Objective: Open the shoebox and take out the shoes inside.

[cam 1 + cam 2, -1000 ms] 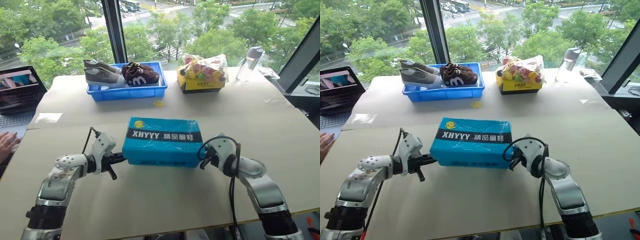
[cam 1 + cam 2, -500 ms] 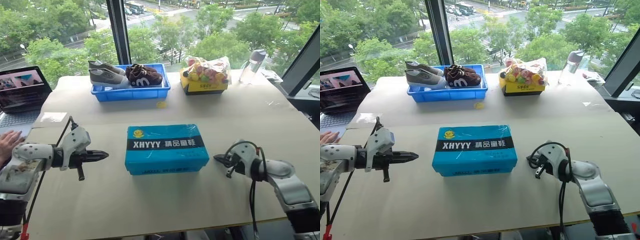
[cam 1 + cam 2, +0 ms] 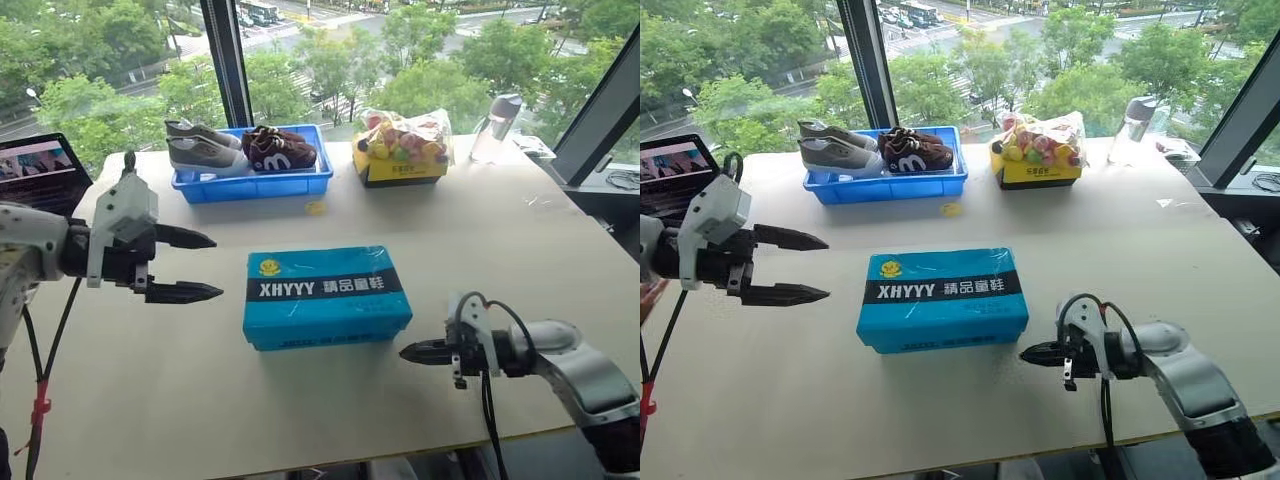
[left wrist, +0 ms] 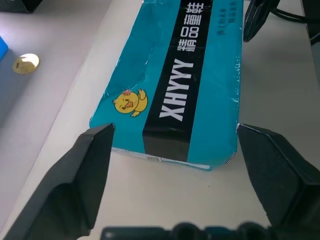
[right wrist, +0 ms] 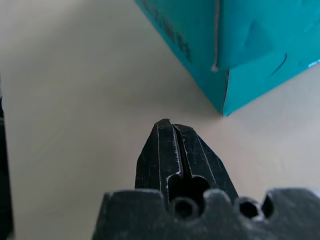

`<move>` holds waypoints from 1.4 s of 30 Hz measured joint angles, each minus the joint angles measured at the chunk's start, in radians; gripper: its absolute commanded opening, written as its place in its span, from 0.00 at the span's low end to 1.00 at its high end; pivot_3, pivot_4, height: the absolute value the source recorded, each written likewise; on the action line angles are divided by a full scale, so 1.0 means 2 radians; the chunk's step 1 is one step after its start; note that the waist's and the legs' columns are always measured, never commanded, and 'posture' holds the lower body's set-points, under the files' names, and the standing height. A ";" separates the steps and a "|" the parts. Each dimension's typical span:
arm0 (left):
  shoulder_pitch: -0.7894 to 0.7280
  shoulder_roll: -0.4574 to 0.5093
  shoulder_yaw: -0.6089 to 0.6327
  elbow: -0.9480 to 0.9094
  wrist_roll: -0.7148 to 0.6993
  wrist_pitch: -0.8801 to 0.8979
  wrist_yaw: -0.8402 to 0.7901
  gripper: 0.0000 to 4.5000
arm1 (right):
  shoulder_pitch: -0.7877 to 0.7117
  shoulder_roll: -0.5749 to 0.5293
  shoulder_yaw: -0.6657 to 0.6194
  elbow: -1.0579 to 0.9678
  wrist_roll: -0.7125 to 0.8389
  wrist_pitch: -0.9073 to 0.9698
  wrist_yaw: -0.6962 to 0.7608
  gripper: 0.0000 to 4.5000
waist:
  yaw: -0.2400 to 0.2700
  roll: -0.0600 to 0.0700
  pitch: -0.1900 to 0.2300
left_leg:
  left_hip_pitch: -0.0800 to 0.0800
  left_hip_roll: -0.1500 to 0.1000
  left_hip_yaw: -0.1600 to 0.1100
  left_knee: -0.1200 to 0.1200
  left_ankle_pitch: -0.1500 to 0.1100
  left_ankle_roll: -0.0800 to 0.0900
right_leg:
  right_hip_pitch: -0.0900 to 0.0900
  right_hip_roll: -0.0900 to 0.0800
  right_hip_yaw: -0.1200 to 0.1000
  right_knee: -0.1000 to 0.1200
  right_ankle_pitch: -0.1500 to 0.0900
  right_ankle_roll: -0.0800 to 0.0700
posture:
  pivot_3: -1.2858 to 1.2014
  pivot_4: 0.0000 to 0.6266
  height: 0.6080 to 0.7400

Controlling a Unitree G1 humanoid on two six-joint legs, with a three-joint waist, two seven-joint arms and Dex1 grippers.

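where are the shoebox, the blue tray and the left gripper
shoebox (image 3: pixel 325 287), left eye view, on the black band of its closed lid
blue tray (image 3: pixel 255 183), left eye view, on its front wall
left gripper (image 3: pixel 205 267), left eye view, midway between its open fingertips

Shoebox: bright blue cardboard under a glossy, faintly wrinkled film, with a matt black printed band. Table: smooth, matt beige sheet. Far tray: shiny blue moulded plastic. Left gripper fingers: matt black plastic. Far right bottle: clear plastic, grey cap.
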 measured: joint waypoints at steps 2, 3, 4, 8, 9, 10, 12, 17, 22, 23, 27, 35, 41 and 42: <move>0.001 0.003 0.001 -0.006 -0.008 0.007 0.003 0.98 | -0.009 0.016 0.004 0.030 -0.008 -0.018 -0.003 0.00 | 0.001 0.000 0.000 | -0.001 0.000 0.000 0.000 0.000 0.000 | -0.001 0.000 0.000 0.000 0.000 0.000 | 0.52 0.24 1.00; 0.001 0.003 0.001 -0.009 -0.011 0.008 0.005 0.98 | -0.012 0.021 0.005 0.043 -0.012 -0.028 -0.002 0.00 | 0.001 0.000 0.000 | -0.001 0.000 0.000 0.000 0.000 0.000 | -0.001 0.000 0.000 0.000 0.000 0.000 | 0.52 0.24 1.00; 0.004 0.003 0.002 -0.014 -0.013 0.009 0.009 0.98 | -0.015 0.027 0.007 0.061 -0.015 -0.044 0.003 0.00 | 0.001 0.000 0.000 | -0.001 0.000 0.000 0.000 0.000 0.000 | -0.001 0.000 0.000 0.000 0.000 0.000 | 0.52 0.24 1.00; 0.024 0.007 0.015 -0.026 -0.017 0.016 0.017 0.98 | -0.028 0.048 0.010 0.109 -0.021 -0.091 0.021 0.00 | 0.000 0.000 0.000 | 0.000 0.000 0.000 0.000 0.000 0.000 | 0.000 0.000 0.000 0.000 0.000 0.000 | 0.52 0.24 1.00; 0.030 0.008 0.019 -0.027 -0.017 0.016 0.018 0.98 | -0.030 0.047 0.010 0.109 -0.021 -0.093 0.026 0.00 | -0.001 0.000 0.000 | 0.000 0.000 0.000 0.000 0.000 0.000 | 0.000 0.000 0.000 0.001 0.000 0.000 | 0.52 0.24 1.00; 0.035 0.010 0.022 -0.027 -0.017 0.017 0.020 0.98 | -0.032 0.045 0.010 0.108 -0.020 -0.094 0.030 0.00 | -0.001 0.000 0.000 | 0.000 0.000 0.000 0.000 0.000 0.000 | 0.000 0.000 0.000 0.001 0.000 0.000 | 0.52 0.24 1.00; 0.044 0.013 0.024 -0.028 -0.017 0.017 0.021 0.98 | -0.035 0.037 0.010 0.093 -0.017 -0.094 0.040 0.00 | 0.000 0.000 0.000 | 0.000 0.000 0.000 0.000 0.000 0.000 | 0.000 0.000 0.000 0.001 0.000 0.000 | 0.52 0.24 1.00; 0.075 0.016 0.046 -0.036 -0.040 0.035 0.017 0.98 | -0.055 0.024 -0.001 0.038 0.009 -0.070 0.049 0.00 | -0.001 0.000 0.001 | 0.000 0.000 0.000 0.000 0.000 -0.001 | -0.001 0.000 0.000 0.001 0.000 0.000 | 0.52 0.24 1.00; 0.099 0.047 0.116 -0.044 -0.101 0.096 -0.005 0.98 | -0.134 0.020 -0.033 0.008 0.040 -0.048 0.047 0.00 | -0.002 0.000 0.001 | 0.000 0.000 0.000 0.000 0.000 -0.001 | -0.001 0.000 0.000 0.001 0.000 0.000 | 0.52 0.24 1.00; 0.099 0.047 0.127 -0.044 -0.108 0.102 -0.004 0.98 | -0.145 0.019 -0.034 0.008 0.044 -0.045 0.047 0.00 | -0.001 0.000 0.001 | 0.000 0.000 0.000 0.000 0.000 -0.001 | -0.001 0.000 -0.001 0.001 0.000 0.000 | 0.52 0.24 1.00; 0.113 0.044 0.176 -0.058 -0.143 0.128 0.011 0.98 | -0.220 0.035 -0.033 0.036 0.048 -0.030 0.046 0.00 | 0.000 0.001 0.001 | 0.000 0.000 0.000 0.000 0.000 -0.001 | -0.001 -0.001 0.000 0.001 0.000 0.000 | 0.52 0.24 1.00; 0.177 0.018 0.254 -0.117 -0.187 0.170 0.050 0.98 | -0.439 0.164 -0.039 0.346 -0.038 -0.129 -0.109 0.00 | -0.013 0.001 0.002 | 0.000 0.000 0.000 -0.001 0.002 -0.006 | -0.002 -0.001 0.000 0.001 0.001 -0.001 | 0.52 0.24 1.00; 0.196 0.010 0.270 -0.134 -0.208 0.177 0.075 0.98 | -0.472 0.179 -0.015 0.498 -0.115 -0.221 -0.132 0.00 | -0.012 0.001 0.002 | -0.006 0.000 -0.001 -0.002 0.002 -0.007 | -0.006 -0.001 -0.002 0.001 0.001 -0.002 | 0.52 0.24 1.00; 0.199 0.010 0.273 -0.137 -0.212 0.177 0.079 0.99 | -0.463 0.177 -0.010 0.487 -0.114 -0.218 -0.106 0.06 | -0.014 0.001 0.002 | -0.009 0.000 -0.001 -0.001 0.002 -0.007 | -0.010 -0.001 -0.002 0.002 0.001 -0.002 | 0.52 0.24 1.00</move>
